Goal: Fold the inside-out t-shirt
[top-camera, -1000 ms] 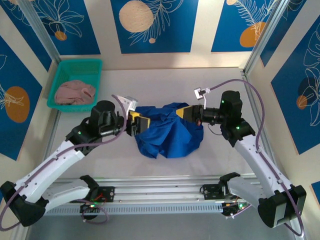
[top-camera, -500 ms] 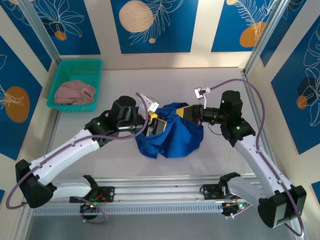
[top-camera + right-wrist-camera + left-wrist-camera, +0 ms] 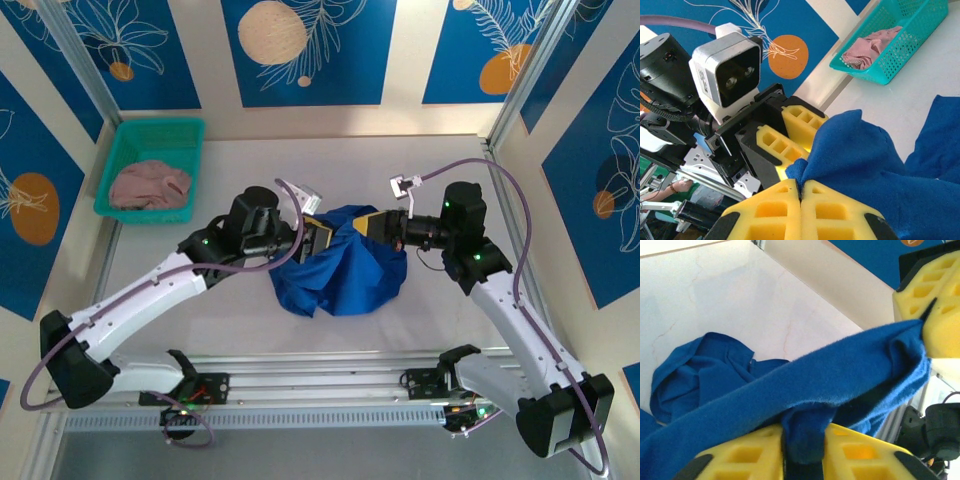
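Right of the teal basket point(image 3: 160, 123) (the pink garment point(image 3: 150, 185) in it is not the job), the left arm point(image 3: 160, 285) has swung in over the heap. The left jaws, apart a moment ago, are now clamped on a raised ridge of the inside-out t-shirt point(image 3: 340, 270), which lies bunched on the counter point(image 3: 440, 330) well right of the basket. Farther from the basket, the right jaws stay clamped on that ridge's end. With both holds set, I judge spreading comes next; no fold is made yet.
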Controlling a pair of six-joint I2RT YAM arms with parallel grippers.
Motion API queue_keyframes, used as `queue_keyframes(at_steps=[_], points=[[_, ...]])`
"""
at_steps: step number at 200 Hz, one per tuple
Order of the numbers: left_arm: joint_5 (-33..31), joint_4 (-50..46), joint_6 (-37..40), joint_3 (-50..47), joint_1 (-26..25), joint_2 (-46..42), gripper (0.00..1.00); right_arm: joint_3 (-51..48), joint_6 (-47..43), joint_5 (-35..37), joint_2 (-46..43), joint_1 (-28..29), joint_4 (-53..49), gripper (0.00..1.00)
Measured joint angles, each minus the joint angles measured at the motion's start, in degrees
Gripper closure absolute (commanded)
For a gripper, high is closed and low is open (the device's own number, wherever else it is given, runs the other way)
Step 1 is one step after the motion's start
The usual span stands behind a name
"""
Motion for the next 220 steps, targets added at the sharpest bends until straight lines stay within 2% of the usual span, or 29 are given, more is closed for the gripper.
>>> queue_keyframes(at_steps=[13, 43, 69, 84, 125, 161, 195, 208, 220], points=[[0.94, 0.68, -0.63, 0.17, 0.44, 0.37, 1.00, 0.00, -0.28, 0.26, -0.04, 0.00, -0.42, 1.00], [6.16, 3.56, -4.63, 0.07, 4.68, -0.17, 1.00, 0.61, -4.26, 2.45, -0.81, -0.48, -5.79, 1.00], [14.88, 8.61, -12.20, -1.18, 12.04, -3.89, 1.00, 2.93, -6.47, 3.93, -2.47, -3.28, -9.55, 1.00], [19.19, 9.70, -14.75, -1.01, 14.14, -6.05, 1.00, 4.42, -6.49, 4.00, -3.10, -4.00, -9.55, 1.00], [25.20, 3.78, -15.54, 3.72, 18.73, -7.63, 1.00, 6.10, -6.43, 3.98, -3.45, -4.87, -10.49, 1.00], [25.38, -1.03, -15.54, 6.05, 25.24, -8.31, 1.00, 6.21, -4.50, 7.98, -3.69, -8.39, -13.90, 1.00], [25.18, -5.86, -12.33, 8.17, 24.26, -6.80, 1.00, 6.32, -4.48, 9.90, -3.52, -7.28, -15.56, 1.00], [23.08, -6.95, -10.25, 8.20, 20.72, -5.88, 0.86, 6.29, -3.91, 9.86, -3.21, -6.14, -14.71, 1.00], [20.48, -7.80, -8.33, 8.20, 15.30, -4.63, 0.75, 6.29, -3.10, 9.86, -2.80, -4.98, -13.53, 1.00]])
